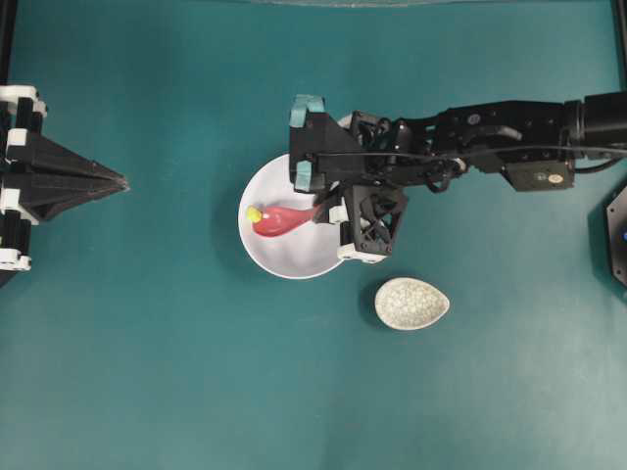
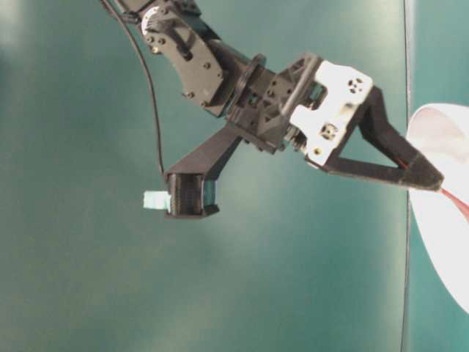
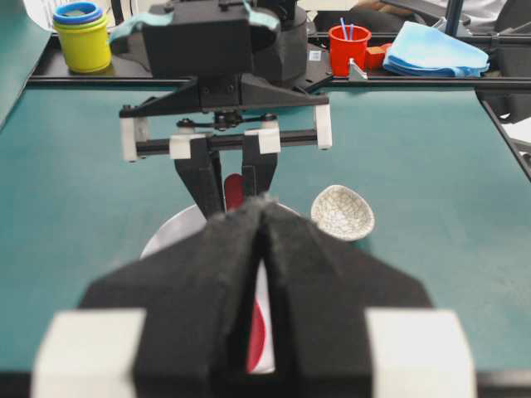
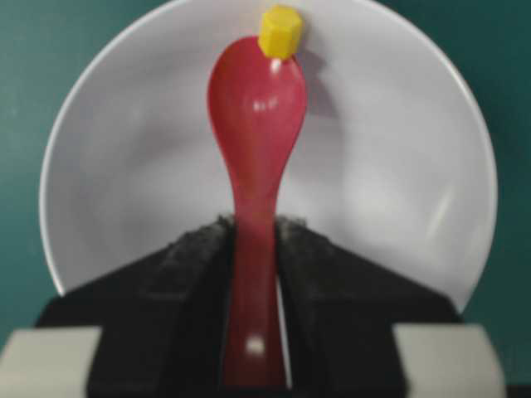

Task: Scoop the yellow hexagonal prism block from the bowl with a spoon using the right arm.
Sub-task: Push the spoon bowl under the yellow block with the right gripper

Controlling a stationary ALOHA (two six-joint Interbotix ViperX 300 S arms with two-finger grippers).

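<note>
The white bowl (image 1: pixel 284 257) sits mid-table. My right gripper (image 4: pixel 253 224) is shut on the handle of the pink-red spoon (image 4: pixel 257 108), reaching in from the bowl's right side. The spoon's scoop (image 1: pixel 274 221) lies inside the bowl and points left. At the very tip of the scoop is the yellow hexagonal prism block (image 4: pixel 280 31), touching its far rim; from overhead the block (image 1: pixel 254 213) is near the bowl's left wall. I cannot tell whether it rests on the rim or against it. My left gripper (image 1: pixel 122 182) hangs shut and empty at the far left, well away from the bowl.
A small speckled grey-white dish (image 1: pixel 411 304) lies on the teal table just right of and below the bowl. Beyond the table's far edge in the left wrist view stand a yellow cup (image 3: pixel 80 37), a red cup (image 3: pixel 347 48) and a blue cloth (image 3: pixel 440 50).
</note>
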